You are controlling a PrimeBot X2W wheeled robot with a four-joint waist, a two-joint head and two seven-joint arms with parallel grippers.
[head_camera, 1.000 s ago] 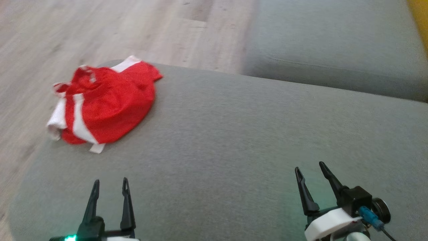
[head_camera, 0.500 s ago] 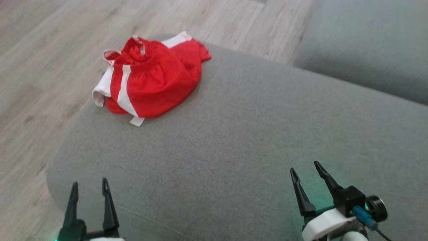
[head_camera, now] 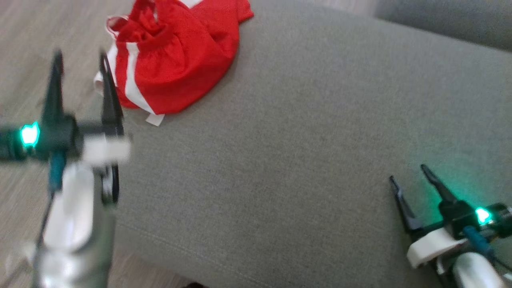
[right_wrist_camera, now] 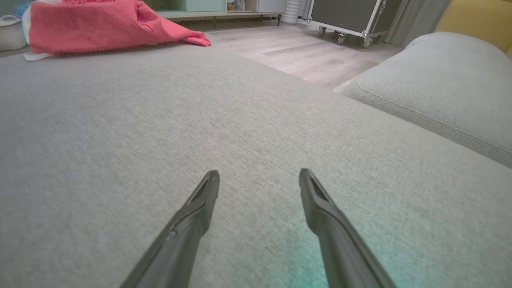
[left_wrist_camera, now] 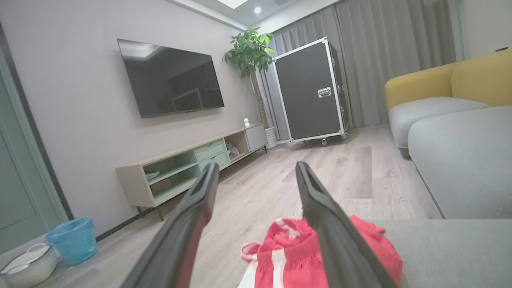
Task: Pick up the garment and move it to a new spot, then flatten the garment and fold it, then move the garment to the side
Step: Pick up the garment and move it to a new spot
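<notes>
Left claw (head_camera: pixel 80 56), fingers spread, hangs near the crumpled red shorts (head_camera: pixel 176 68) on the grey sofa cushion (head_camera: pixel 300 140); right claw (head_camera: pixel 408 173) likewise apart, empty.

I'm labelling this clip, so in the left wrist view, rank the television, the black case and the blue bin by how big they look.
1. Television and black case: about alike, too close to rank.
2. Blue bin: clearly the smallest, even though it sits nearer the camera.
</notes>
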